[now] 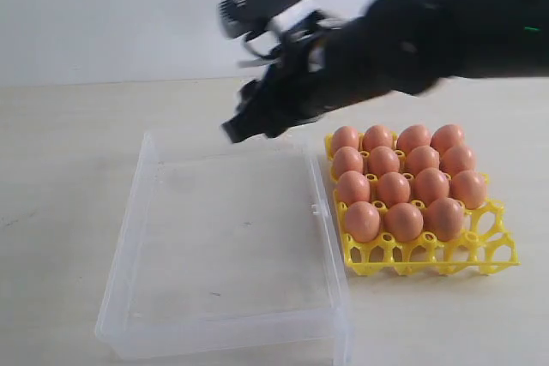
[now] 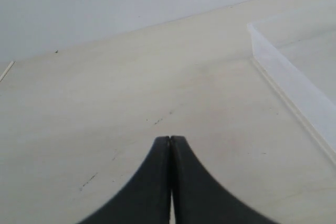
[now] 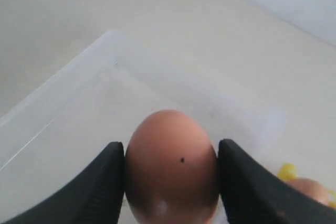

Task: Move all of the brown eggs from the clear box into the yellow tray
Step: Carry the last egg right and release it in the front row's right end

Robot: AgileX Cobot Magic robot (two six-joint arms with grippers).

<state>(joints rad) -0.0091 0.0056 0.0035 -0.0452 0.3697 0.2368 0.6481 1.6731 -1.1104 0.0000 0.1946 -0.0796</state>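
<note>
My right gripper (image 3: 170,150) is shut on one brown egg (image 3: 171,167), which has a small dark speck. In the exterior view that gripper (image 1: 242,129) hangs above the far edge of the clear box (image 1: 129,212), and the arm hides the held egg. No eggs show in the box. To the right of the box, the yellow tray (image 1: 429,260) holds several brown eggs (image 1: 393,188); its front right cup is bare. My left gripper (image 2: 170,139) is shut on nothing, well above bare table beside a corner of the box (image 2: 294,85).
The right arm (image 1: 446,27) stretches from the upper right across the tray's far side. A pale wall stands behind the light tabletop (image 1: 60,152). A yellow tray corner (image 3: 287,170) peeks in beside the right finger in the right wrist view.
</note>
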